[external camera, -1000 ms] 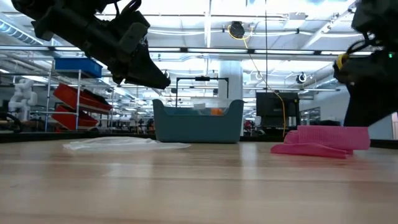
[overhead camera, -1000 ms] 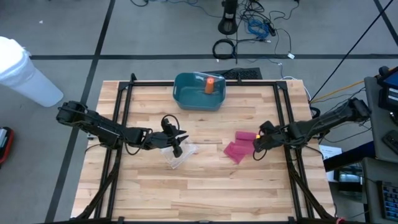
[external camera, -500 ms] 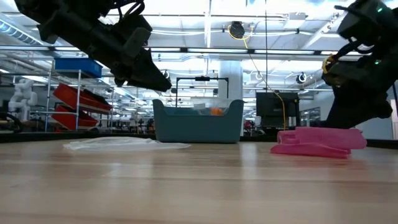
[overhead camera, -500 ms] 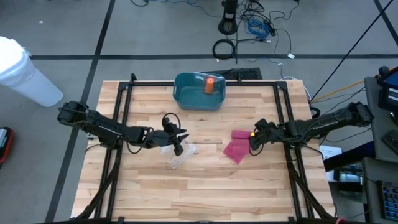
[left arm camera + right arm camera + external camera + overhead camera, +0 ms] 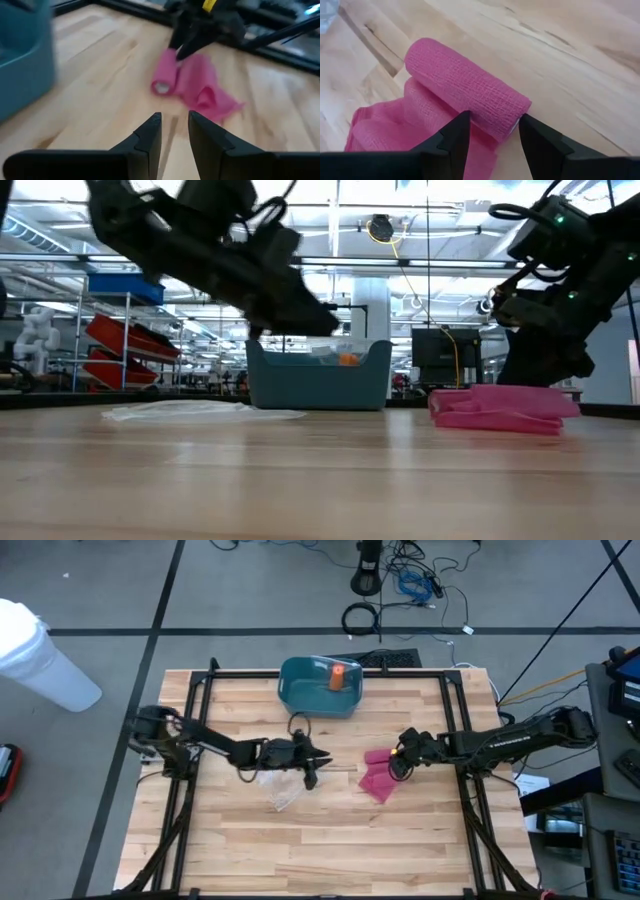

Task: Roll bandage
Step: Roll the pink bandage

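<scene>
Looking straight down from the high view, we are seeing the pink bandage (image 5: 377,778) lying right of the frame's centre on the wooden table (image 5: 330,850), its rolled part at the upper end and a loose tail trailing toward the table's lower edge. The right gripper (image 5: 396,764) is sitting at the roll's right end, while the left gripper (image 5: 314,769) is reaching in from the left above a clear plastic wrapper (image 5: 281,790). A teal bin (image 5: 320,687) is standing at the table's upper edge.

From the low view, we are finding the bandage (image 5: 500,407) at the right, flat on the table, with the right gripper just above it. The bin (image 5: 317,375) is sitting at centre behind it.

Through the left wrist view, we are watching that arm's fingers (image 5: 150,135), slightly parted and holding nothing, point toward the bandage (image 5: 192,86), whose open roll end is facing the camera.

Through the right wrist view, we are seeing the roll (image 5: 465,86) with its long axis running from the upper left to the lower right of the frame. The right fingers (image 5: 452,136) are spread, straddling the roll's near end, though we cannot tell whether they are touching it.
</scene>
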